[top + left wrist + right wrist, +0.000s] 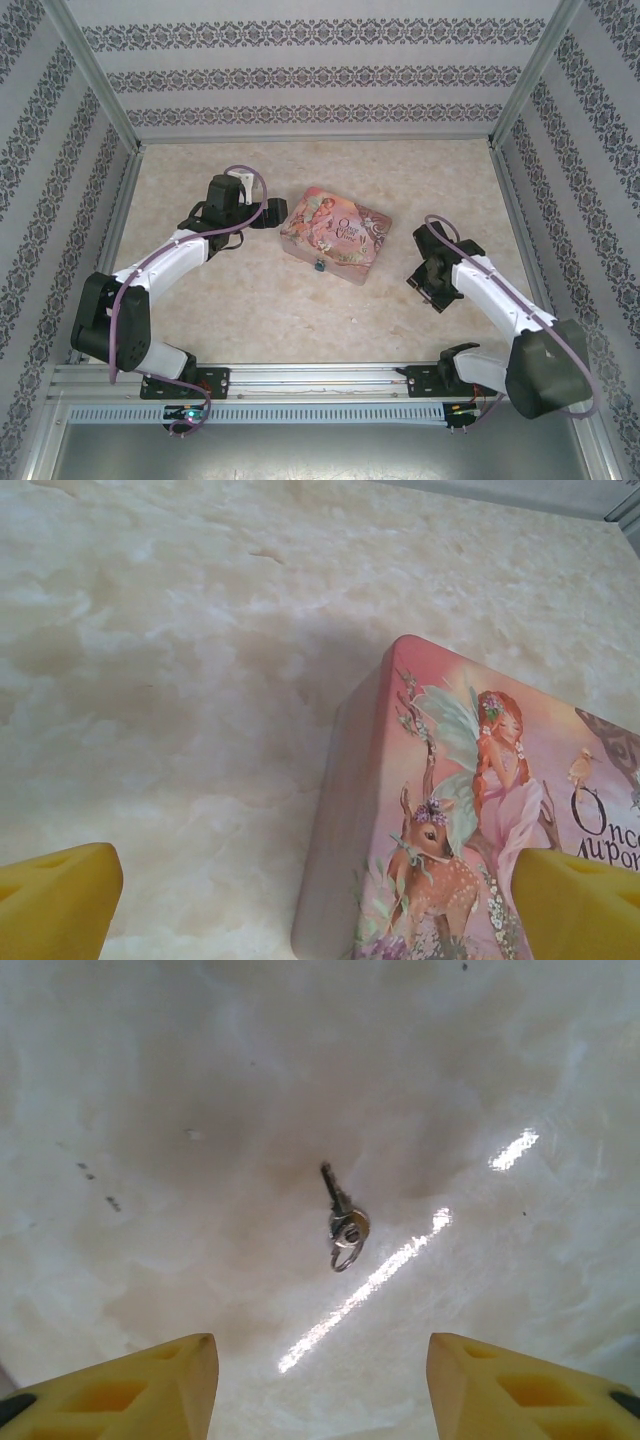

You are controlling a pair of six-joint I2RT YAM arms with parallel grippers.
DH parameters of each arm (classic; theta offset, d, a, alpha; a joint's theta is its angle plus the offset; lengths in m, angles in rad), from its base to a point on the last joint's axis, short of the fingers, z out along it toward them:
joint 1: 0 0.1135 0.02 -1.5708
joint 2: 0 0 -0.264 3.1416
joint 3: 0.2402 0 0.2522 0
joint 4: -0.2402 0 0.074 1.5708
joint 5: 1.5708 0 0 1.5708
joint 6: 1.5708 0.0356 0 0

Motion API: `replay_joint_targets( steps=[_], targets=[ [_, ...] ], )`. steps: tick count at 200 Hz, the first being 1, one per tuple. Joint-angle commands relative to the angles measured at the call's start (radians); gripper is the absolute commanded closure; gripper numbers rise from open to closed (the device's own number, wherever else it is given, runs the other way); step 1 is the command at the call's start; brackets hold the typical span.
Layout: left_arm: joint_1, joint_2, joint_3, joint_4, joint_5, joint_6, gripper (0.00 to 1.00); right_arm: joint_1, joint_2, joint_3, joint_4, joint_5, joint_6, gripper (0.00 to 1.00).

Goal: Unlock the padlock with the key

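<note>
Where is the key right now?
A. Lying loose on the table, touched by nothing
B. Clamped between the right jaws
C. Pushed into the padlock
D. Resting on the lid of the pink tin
A: in the right wrist view the key with its small ring lies flat on the table, and the jaws of the right gripper stand apart, short of it.

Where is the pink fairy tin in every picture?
Top external: the pink tin sits near the middle of the table.
Left wrist: lower right of the picture, its fairy-and-fawn lid facing up.
Right wrist: here a key lies on the bare tabletop, mid-picture.
Shared landmark: the marbled beige table under everything.
</note>
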Motion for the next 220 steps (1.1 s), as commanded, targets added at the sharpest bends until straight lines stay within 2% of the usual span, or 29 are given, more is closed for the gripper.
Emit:
replay_joint_targets(
  steps=[1,57,220],
  targets=[
    [0.007,-0.022,-0.013,-0.006,-0.017,0.052,0.00,-0.013,0.039,-0.007,-0.007,0.007,0.016,0.46],
    [0.006,-0.020,-0.009,-0.024,-0.018,0.075,0.01,-0.018,0.119,-0.025,0.061,0.007,0.017,0.55],
    [0.006,-0.007,0.022,-0.049,-0.028,0.072,0.01,-0.056,0.182,-0.090,0.159,-0.011,0.040,0.80]
  ],
)
